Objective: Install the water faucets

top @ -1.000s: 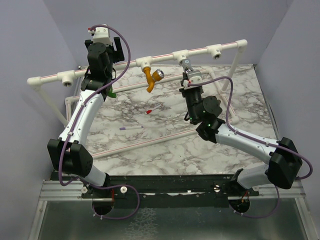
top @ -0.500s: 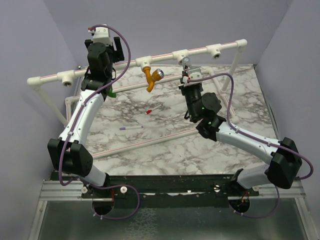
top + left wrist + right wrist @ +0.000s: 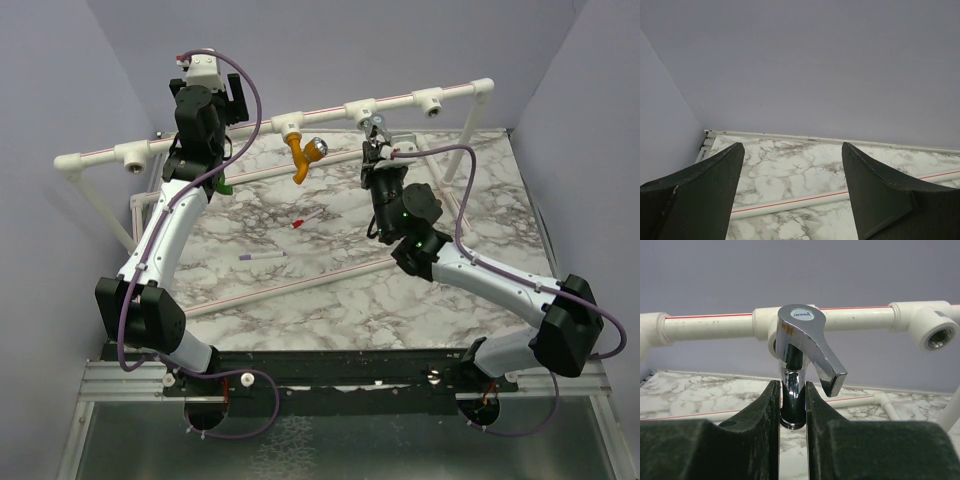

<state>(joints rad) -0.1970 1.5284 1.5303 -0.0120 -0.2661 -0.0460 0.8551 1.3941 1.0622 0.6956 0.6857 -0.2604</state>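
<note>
My right gripper (image 3: pixel 792 390) is shut on the grey metal faucet (image 3: pixel 800 360), holding its chrome body with the lever on top, right in front of a white tee joint (image 3: pixel 765 322) of the raised pipe rail. From above, the faucet (image 3: pixel 374 128) sits just below the rail's middle-right tee (image 3: pixel 360 110). The mustard-orange faucet (image 3: pixel 303 153) with silver knob hangs from another tee (image 3: pixel 289 125). A bit of the green faucet (image 3: pixel 225 186) shows beside the left arm. My left gripper (image 3: pixel 792 150) is open and empty, raised near the rail at back left.
The white pipe rail (image 3: pixel 200 138) with red stripe spans the back on legs. Open tees stand at the left (image 3: pixel 133 155) and right (image 3: pixel 433 101). A red-tipped stick (image 3: pixel 305 219) and a purple-tipped stick (image 3: pixel 260 256) lie on the marble table (image 3: pixel 330 290). Low pipes (image 3: pixel 290 283) cross it.
My right gripper has turned the grey faucet a little, close to the middle-right tee. The left arm has not moved.
</note>
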